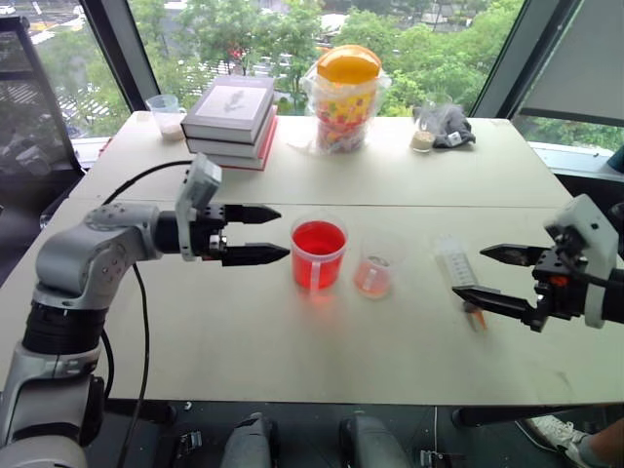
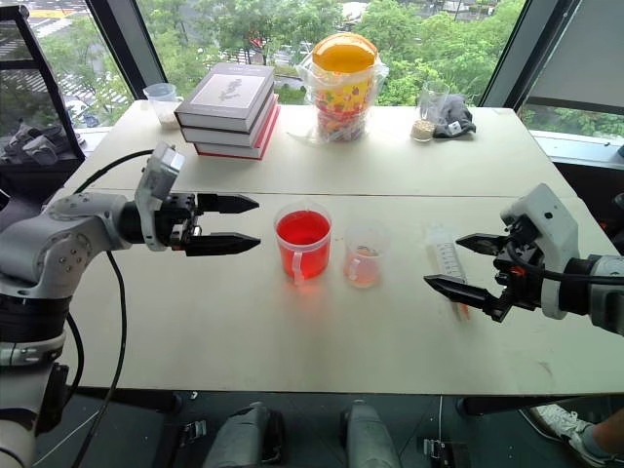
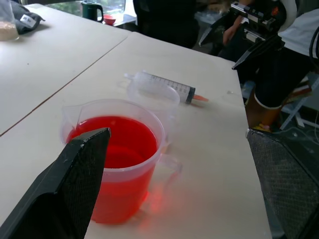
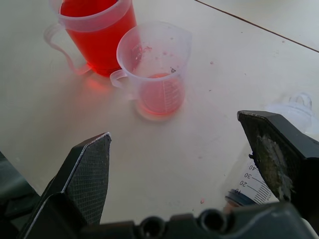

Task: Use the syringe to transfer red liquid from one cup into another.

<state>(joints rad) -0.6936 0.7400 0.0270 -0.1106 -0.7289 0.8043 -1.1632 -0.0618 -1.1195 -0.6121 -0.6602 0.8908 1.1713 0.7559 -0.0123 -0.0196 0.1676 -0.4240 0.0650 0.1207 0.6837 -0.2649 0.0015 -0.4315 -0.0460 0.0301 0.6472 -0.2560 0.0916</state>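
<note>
Syringe point(image 2: 449, 263) flat on the table, just beneath the wide-open, empty right hand point(image 2: 466, 264).

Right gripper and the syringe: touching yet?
Apart. In the right eye view the open right gripper hangs above the syringe lying flat on the table, its fingers clear of it, not closed.

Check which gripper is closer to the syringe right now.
Right. The right gripper hovers open directly over the syringe lying on the table. The left gripper is open left of the red cup and the smaller cup, well away.
</note>
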